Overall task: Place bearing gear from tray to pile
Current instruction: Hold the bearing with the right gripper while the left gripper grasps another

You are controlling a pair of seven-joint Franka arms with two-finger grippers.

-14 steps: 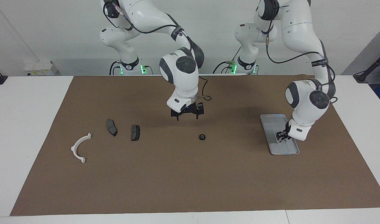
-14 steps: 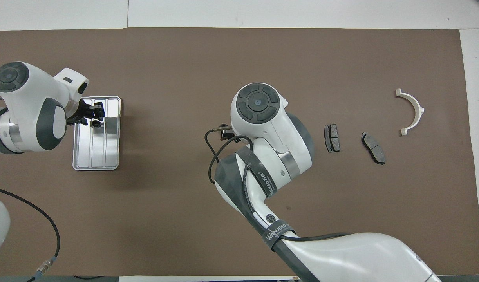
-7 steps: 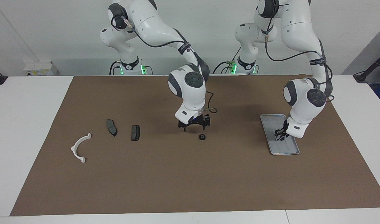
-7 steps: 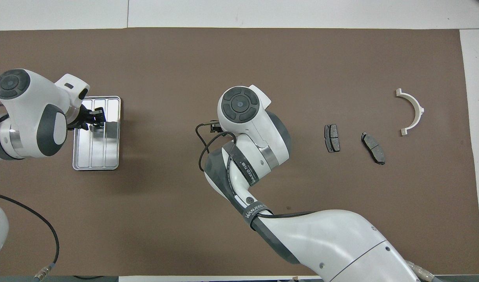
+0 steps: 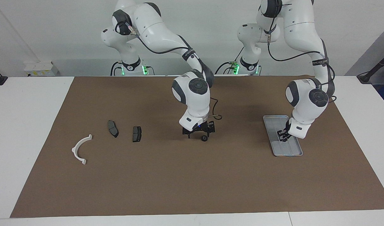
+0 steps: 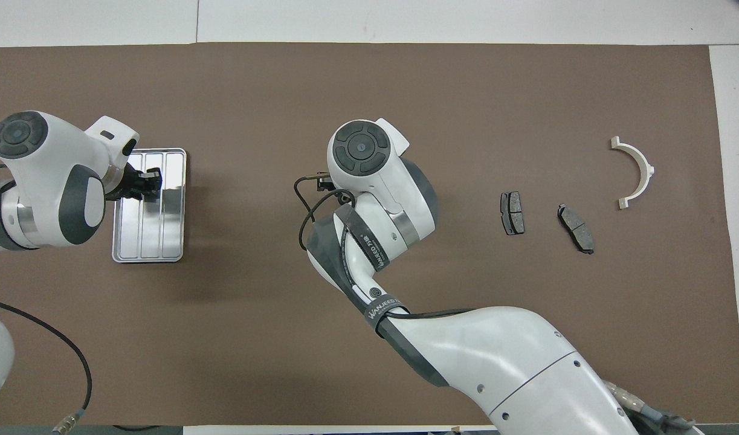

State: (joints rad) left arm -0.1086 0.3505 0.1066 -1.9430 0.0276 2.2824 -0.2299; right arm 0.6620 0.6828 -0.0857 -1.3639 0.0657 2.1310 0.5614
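The silver tray lies toward the left arm's end of the table. My left gripper is down inside it, its fingertips drawn together on a small dark bearing gear that they mostly hide. A second black bearing gear rests on the brown mat mid-table. My right gripper hangs open just above it, fingers spread to either side. In the overhead view the right wrist partly covers that gear. The pile is a white bracket and two dark brake pads.
The brown mat covers most of the white table. The pads and the bracket lie toward the right arm's end. A black cable loops from the right wrist.
My right gripper came down and toward the loose gear on the mat, staying open. My left gripper shifted slightly within the tray and its fingers closed together.
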